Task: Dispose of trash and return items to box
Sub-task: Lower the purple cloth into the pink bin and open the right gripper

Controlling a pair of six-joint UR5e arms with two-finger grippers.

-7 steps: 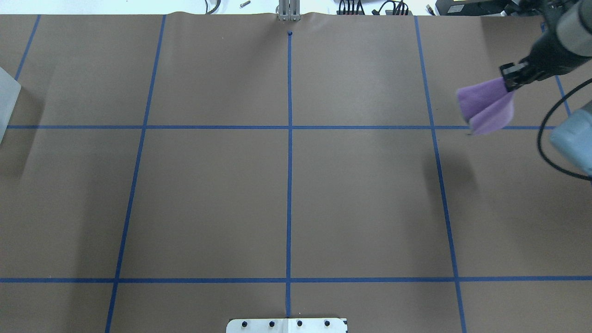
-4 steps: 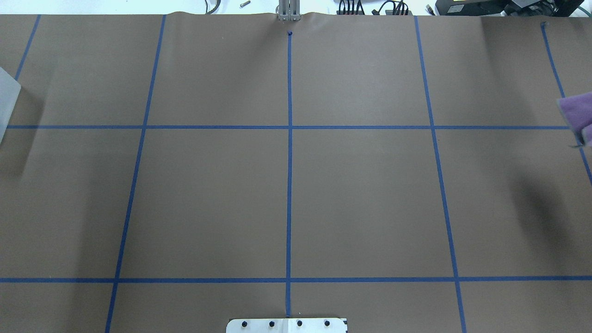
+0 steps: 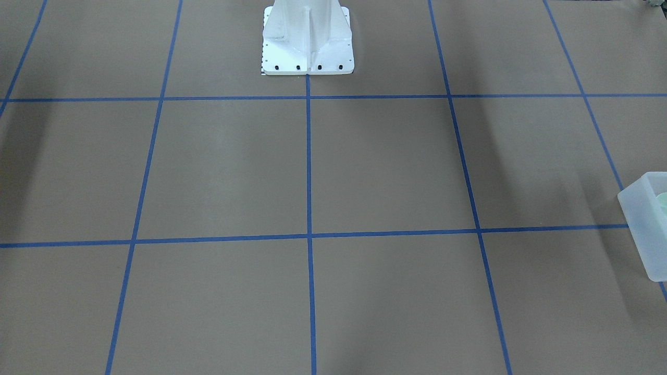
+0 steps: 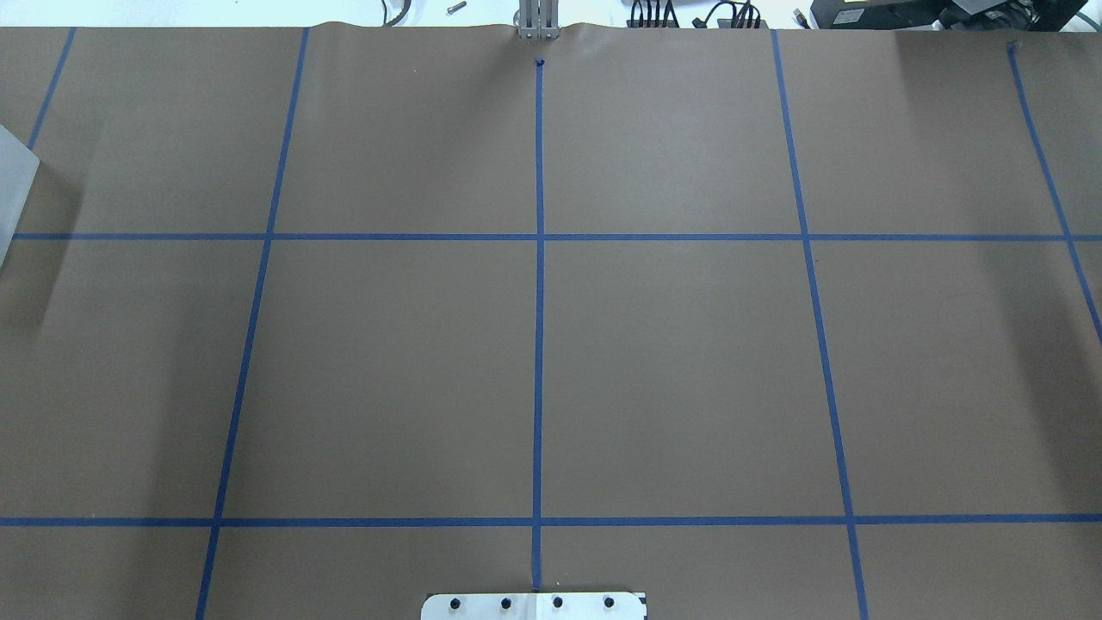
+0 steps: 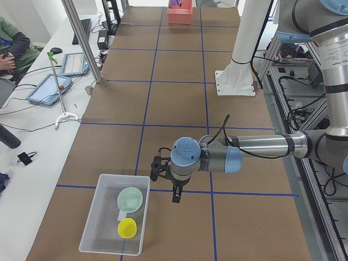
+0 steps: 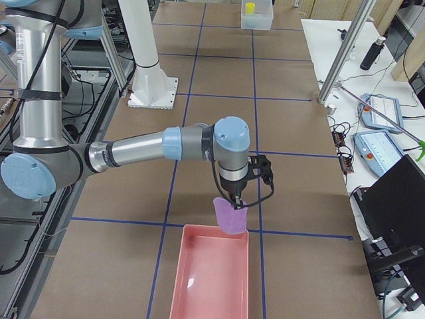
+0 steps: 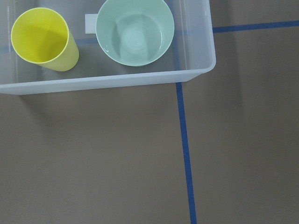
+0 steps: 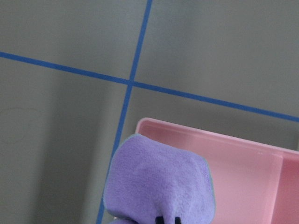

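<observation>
The pale mint-green bowl (image 7: 134, 32) stands upright inside the frosted-white box (image 7: 117, 82), beside a yellow cup (image 7: 42, 39). The bowl (image 5: 130, 199) and the box (image 5: 95, 231) also show in the exterior left view. My left gripper (image 5: 175, 194) hangs just right of the box, apart from it; I cannot tell whether it is open or shut. My right gripper (image 6: 234, 199) is shut on a purple cloth (image 6: 230, 216) and holds it over a pink tray (image 6: 209, 279). The cloth (image 8: 159, 182) fills the lower right wrist view.
The box's corner (image 3: 643, 229) shows at the front-facing view's right edge and at the overhead view's left edge (image 4: 13, 194). The pink tray (image 8: 243, 186) is bare inside. The robot's white base (image 3: 307, 41) stands mid-table. Blue tape lines grid the brown table.
My right arm carried the purple cloth rightward and out of the overhead view. The box corner at the left edge has not moved.
</observation>
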